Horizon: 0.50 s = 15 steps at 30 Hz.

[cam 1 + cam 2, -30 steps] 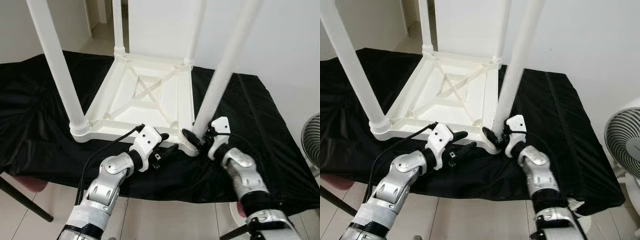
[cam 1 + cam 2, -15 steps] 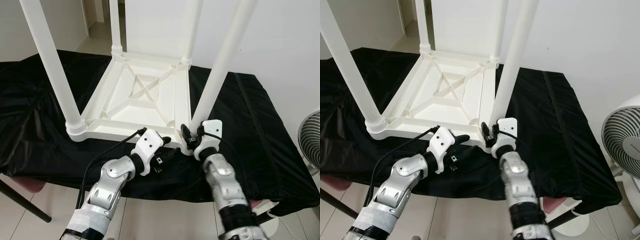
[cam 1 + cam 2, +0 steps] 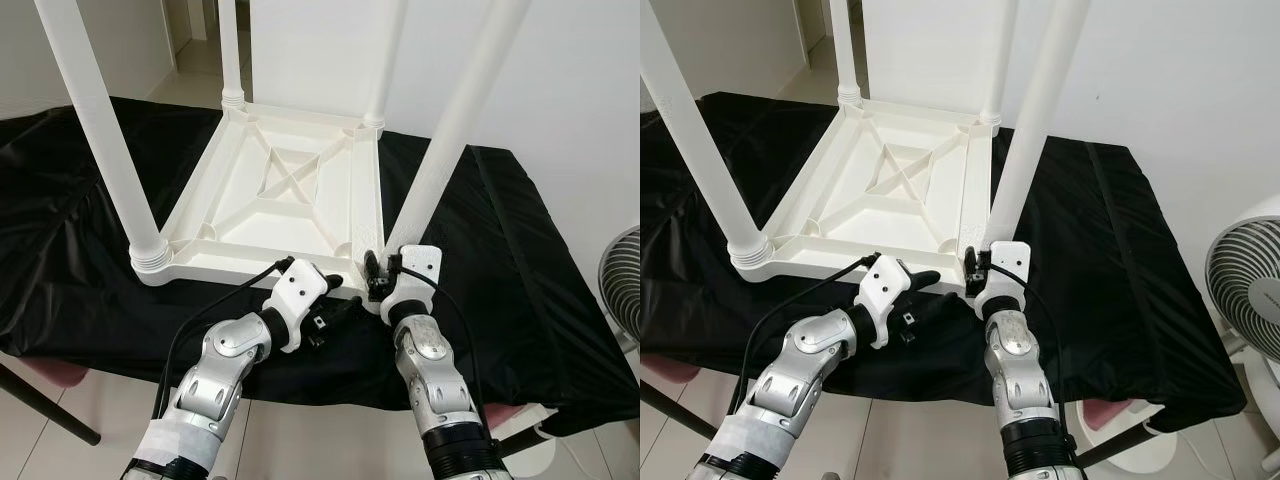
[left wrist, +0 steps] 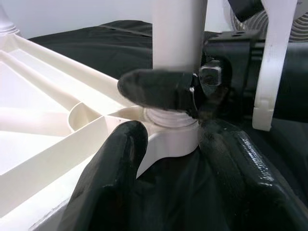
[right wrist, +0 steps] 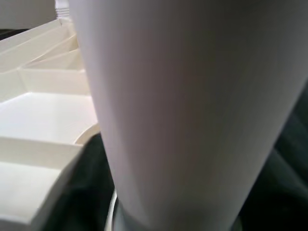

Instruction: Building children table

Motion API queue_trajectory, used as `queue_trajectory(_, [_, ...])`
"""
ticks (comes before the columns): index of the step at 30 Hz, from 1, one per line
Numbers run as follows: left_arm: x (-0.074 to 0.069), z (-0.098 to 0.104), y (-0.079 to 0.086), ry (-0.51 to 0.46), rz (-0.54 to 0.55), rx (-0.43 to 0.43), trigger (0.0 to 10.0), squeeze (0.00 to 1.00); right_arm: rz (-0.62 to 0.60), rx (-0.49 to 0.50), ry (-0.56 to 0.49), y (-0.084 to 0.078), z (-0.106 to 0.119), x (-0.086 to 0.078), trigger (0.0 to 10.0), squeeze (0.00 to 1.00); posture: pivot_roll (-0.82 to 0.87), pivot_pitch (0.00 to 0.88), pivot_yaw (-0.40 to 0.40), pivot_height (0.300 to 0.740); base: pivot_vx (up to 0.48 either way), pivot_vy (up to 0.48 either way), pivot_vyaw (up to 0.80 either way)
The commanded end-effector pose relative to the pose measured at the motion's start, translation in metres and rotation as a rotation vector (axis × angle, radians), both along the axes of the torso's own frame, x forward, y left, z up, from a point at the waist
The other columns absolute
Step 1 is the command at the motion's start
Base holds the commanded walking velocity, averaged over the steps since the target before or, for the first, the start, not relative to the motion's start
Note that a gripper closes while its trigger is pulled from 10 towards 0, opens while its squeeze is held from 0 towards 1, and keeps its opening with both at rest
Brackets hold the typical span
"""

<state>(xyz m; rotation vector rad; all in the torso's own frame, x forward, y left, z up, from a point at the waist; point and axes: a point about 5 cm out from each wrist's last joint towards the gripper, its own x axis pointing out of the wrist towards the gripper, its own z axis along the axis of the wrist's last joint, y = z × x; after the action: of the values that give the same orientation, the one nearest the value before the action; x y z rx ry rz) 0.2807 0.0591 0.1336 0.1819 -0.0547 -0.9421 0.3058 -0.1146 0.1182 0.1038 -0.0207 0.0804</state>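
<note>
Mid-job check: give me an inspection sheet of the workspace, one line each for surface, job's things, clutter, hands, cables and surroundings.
Surface: black cloth draped over the work surface.
Job's things: white table top lies upside down on the cloth; four white legs stand up from its corners; near-right leg leans right.
Clutter: nothing seen.
Hands: right hand clamped round the near-right leg's base; left hand open, fingers straddling that corner.
Cables: black cable loops along the left arm.
Surroundings: white fan at right, white wall, tiled floor.
</note>
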Motion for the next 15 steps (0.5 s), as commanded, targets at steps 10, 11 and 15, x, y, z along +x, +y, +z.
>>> queue_trajectory(10, [0.003, 0.003, 0.000, -0.018, 0.057, -0.002, 10.0, 0.00, 0.221, 0.024, 0.016, -0.024, 0.002, 0.000, 10.0, 1.00, 0.10, 0.000, -0.080, 0.740, 0.000, 0.000, 0.00])
queue_trajectory(11, [0.003, 0.003, 0.000, -0.019, 0.057, -0.001, 10.0, 0.00, 0.260, 0.011, 0.007, -0.024, 0.004, 0.000, 10.0, 1.00, 0.10, 0.000, -0.079, 0.740, 0.000, 0.000, 0.00])
queue_trajectory(15, [0.004, 0.004, 0.001, -0.021, 0.056, 0.001, 10.0, 0.00, 0.384, -0.052, -0.027, -0.025, 0.011, 0.002, 10.0, 0.00, 0.09, 0.000, -0.076, 0.740, 0.000, 0.000, 0.00])
